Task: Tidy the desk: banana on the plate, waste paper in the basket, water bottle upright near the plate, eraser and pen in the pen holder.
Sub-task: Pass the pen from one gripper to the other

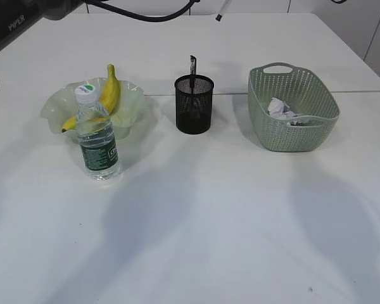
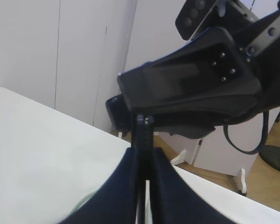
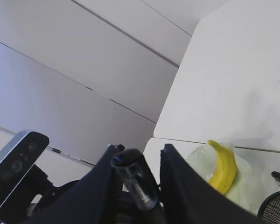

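Observation:
The banana [image 1: 109,92] lies in the pale green plate [image 1: 132,104] at the left. The water bottle [image 1: 98,142] stands upright just in front of the plate. One pen [image 1: 192,66] sticks out of the black mesh pen holder [image 1: 194,104]. The waste paper [image 1: 284,109] sits in the sage-green basket [image 1: 291,107]. Another pen [image 1: 222,11] hangs in the air at the top edge. My right gripper [image 3: 141,148] has this clear-barrelled pen [image 3: 135,182] between its fingers, high above the table. My left gripper [image 2: 144,186] is shut on the same pen. The eraser is hidden.
A black arm link [image 1: 25,19] and a cable [image 1: 145,14] cross the top left of the exterior view. Behind the desk [image 1: 196,221] stands a second white table [image 1: 316,44]. The upper right of the left wrist view is filled by the other arm's black housing [image 2: 191,88].

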Robot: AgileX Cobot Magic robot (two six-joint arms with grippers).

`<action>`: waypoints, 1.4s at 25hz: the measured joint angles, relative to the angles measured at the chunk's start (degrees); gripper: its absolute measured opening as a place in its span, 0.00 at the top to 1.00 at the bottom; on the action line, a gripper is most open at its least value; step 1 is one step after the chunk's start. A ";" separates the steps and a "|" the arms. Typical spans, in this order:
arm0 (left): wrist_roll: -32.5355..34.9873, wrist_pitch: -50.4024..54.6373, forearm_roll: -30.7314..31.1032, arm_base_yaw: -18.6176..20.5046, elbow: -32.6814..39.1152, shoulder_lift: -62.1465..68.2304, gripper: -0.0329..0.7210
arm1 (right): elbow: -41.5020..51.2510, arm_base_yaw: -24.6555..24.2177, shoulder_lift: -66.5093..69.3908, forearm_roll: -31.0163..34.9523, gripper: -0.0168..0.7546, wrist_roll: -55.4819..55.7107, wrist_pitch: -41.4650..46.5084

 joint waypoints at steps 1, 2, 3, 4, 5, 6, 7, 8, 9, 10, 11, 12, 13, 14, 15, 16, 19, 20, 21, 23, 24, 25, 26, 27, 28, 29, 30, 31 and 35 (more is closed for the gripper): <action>0.00 0.00 0.00 0.00 0.00 0.00 0.94 | 0.00 0.00 0.00 0.00 0.69 0.00 -0.03; 0.00 0.00 0.00 0.00 0.00 0.00 0.94 | 0.00 0.00 0.00 0.00 0.69 0.00 -0.12; 0.00 0.00 0.00 0.00 0.00 0.00 0.94 | 0.00 0.00 0.00 0.00 0.69 0.00 -0.12; 0.00 0.00 -0.03 0.00 0.00 0.00 0.94 | 0.00 0.00 0.00 0.00 0.69 0.00 -0.12; 0.00 0.00 -0.03 0.00 0.00 0.00 0.94 | 0.00 0.00 0.00 0.00 0.70 0.00 -0.12; 0.00 0.00 -0.03 0.00 0.00 0.00 0.94 | 0.00 0.00 0.00 0.00 0.70 0.00 -0.12; 0.00 0.00 -0.03 0.00 0.00 0.00 0.94 | 0.00 0.00 0.00 0.00 0.70 0.00 -0.12; 0.00 0.00 -0.03 0.00 0.00 0.00 0.94 | 0.00 0.00 0.00 0.00 0.70 0.00 -0.12; 0.00 0.00 -0.03 0.00 0.00 0.00 0.94 | 0.00 0.00 0.00 0.00 0.70 0.00 -0.12; 0.00 0.00 -0.03 0.00 0.00 0.00 0.94 | 0.00 0.00 0.00 0.00 0.70 0.00 -0.12; 0.00 0.00 -0.13 0.00 0.00 0.00 0.94 | 0.00 0.00 0.00 0.00 0.70 0.00 -0.12; 0.00 0.00 -0.13 0.00 0.00 0.00 0.94 | 0.00 0.00 0.00 0.00 0.70 0.00 -0.12; 0.00 0.00 -0.13 0.00 0.00 0.00 0.94 | 0.00 0.00 0.00 0.00 0.70 0.00 -0.12; 0.00 0.00 -0.13 0.00 0.00 0.00 0.94 | 0.00 0.00 0.00 0.00 0.70 0.00 -0.12; 0.00 0.00 -0.13 0.00 0.00 0.00 0.94 | 0.00 0.00 0.00 0.00 0.70 0.00 -0.12; 0.00 0.00 -0.13 0.00 0.00 0.00 0.94 | 0.00 0.00 0.00 0.00 0.70 0.00 -0.12; 0.00 0.00 -0.24 0.00 0.00 0.00 0.94 | 0.00 0.00 0.00 -0.11 0.74 0.00 -0.23; 0.00 0.00 -0.33 0.00 0.00 0.00 0.94 | 0.00 0.00 0.00 -0.11 0.76 0.00 -0.35; 0.00 0.00 -0.57 0.00 0.00 0.00 0.94 | 0.00 0.00 0.00 -0.33 0.78 -0.12 -0.47; 0.00 0.00 -0.66 0.00 -0.24 0.00 0.94 | 0.00 0.00 0.00 -0.46 0.81 -0.14 -0.57; 0.00 0.00 -0.70 0.00 -0.23 0.00 0.94 | 0.00 0.00 0.00 -0.46 0.82 -0.25 -0.57; 0.00 0.00 -0.80 0.00 -0.36 0.00 0.94 | 0.00 0.00 0.00 -0.46 0.82 -0.24 -0.57; 0.00 0.00 -0.80 0.00 -0.36 0.00 0.94 | 0.00 0.00 0.00 -0.46 0.82 -0.24 -0.67; 0.00 0.00 -0.80 0.00 -0.36 0.00 0.94 | 0.00 0.00 0.00 -0.46 0.83 -0.24 -0.67; 0.00 -0.10 -0.80 0.00 -0.36 0.00 0.94 | 0.00 0.00 0.00 -0.46 0.83 -0.24 -0.67; 0.00 -0.10 -0.80 0.00 -0.36 0.00 0.94 | 0.00 0.00 0.00 -0.46 0.83 -0.24 -0.67; 0.00 -0.10 -0.80 0.00 -0.36 0.00 0.94 | 0.00 0.00 0.00 -0.46 0.83 -0.24 -0.67; 0.00 -0.21 -0.80 0.00 -0.36 0.00 0.94 | 0.00 0.00 0.00 -0.46 0.83 -0.24 -0.81; 0.02 -0.21 -0.80 0.00 -0.36 0.00 0.94 | 0.00 0.00 0.00 -0.46 0.83 -0.24 -0.81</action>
